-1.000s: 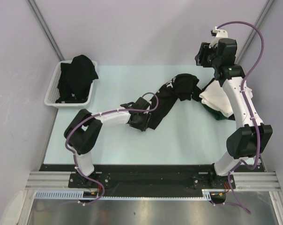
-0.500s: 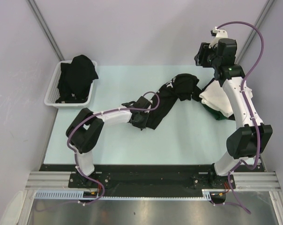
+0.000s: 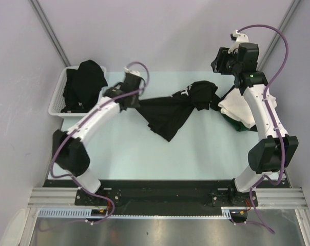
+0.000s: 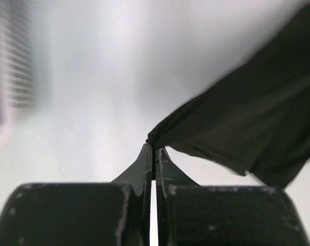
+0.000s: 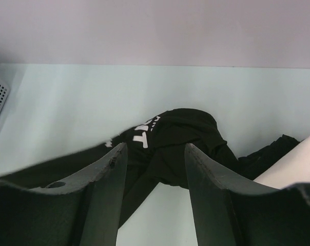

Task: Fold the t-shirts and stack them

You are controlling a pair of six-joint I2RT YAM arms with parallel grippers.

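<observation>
A black t-shirt with white block lettering (image 3: pixel 168 115) lies stretched across the middle of the table, bunched at its right end. My left gripper (image 3: pixel 136 101) is shut on that shirt's left edge, and the left wrist view shows the cloth (image 4: pixel 247 123) pinched at the tips of the gripper (image 4: pixel 154 148). Raised over the back right of the table, my right gripper (image 3: pixel 219 61) stands open and holds nothing. In the right wrist view the lettered shirt (image 5: pixel 180 133) lies below and beyond the open right gripper (image 5: pixel 155 146). A folded white t-shirt (image 3: pixel 237 110) rests on a dark green one (image 3: pixel 239 125) at the right.
A white slotted basket (image 3: pixel 57 105) stands at the back left with a black t-shirt (image 3: pixel 83 84) heaped in it. The basket's wall (image 4: pixel 14 56) shows blurred at the left of the left wrist view. Grey walls close the back and sides.
My left gripper shut on the black shirt's edge, then swung from the table's middle toward the back left, pulling the shirt out flatter and leftward. The right arm stayed put.
</observation>
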